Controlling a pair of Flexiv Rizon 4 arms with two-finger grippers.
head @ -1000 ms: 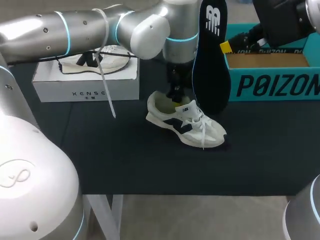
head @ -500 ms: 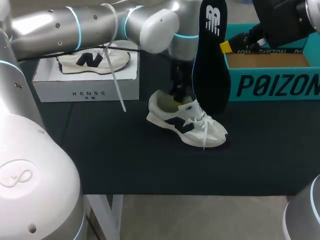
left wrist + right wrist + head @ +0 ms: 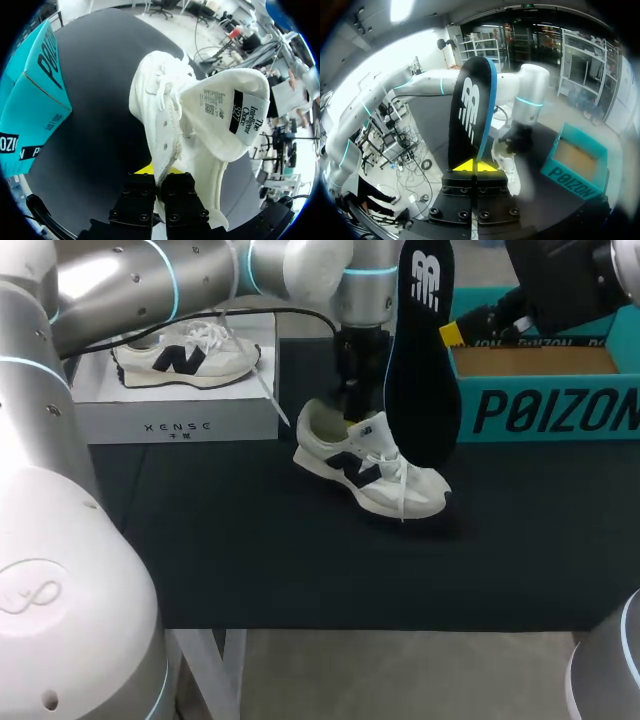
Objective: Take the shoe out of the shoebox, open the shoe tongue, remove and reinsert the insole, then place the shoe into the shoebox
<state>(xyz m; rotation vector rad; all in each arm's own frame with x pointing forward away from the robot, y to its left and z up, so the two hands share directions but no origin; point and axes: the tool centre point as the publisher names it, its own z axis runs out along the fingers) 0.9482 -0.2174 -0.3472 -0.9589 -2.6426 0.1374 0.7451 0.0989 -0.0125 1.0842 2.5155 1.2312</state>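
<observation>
Both grippers are clenched: the shoe [image 3: 368, 468] is pinched at its collar by the left gripper [image 3: 159, 176] and lies under it, while the insole [image 3: 470, 110] is held upright by the right gripper [image 3: 476, 167], so reinsertion is judged next, needing toe-first alignment over the opening.

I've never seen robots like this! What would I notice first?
A tall dark insole stands upright in the right gripper, beside the teal shoebox. Below it, a white shoe hangs just above the black table, the edge of its opening pinched by the left gripper.
</observation>
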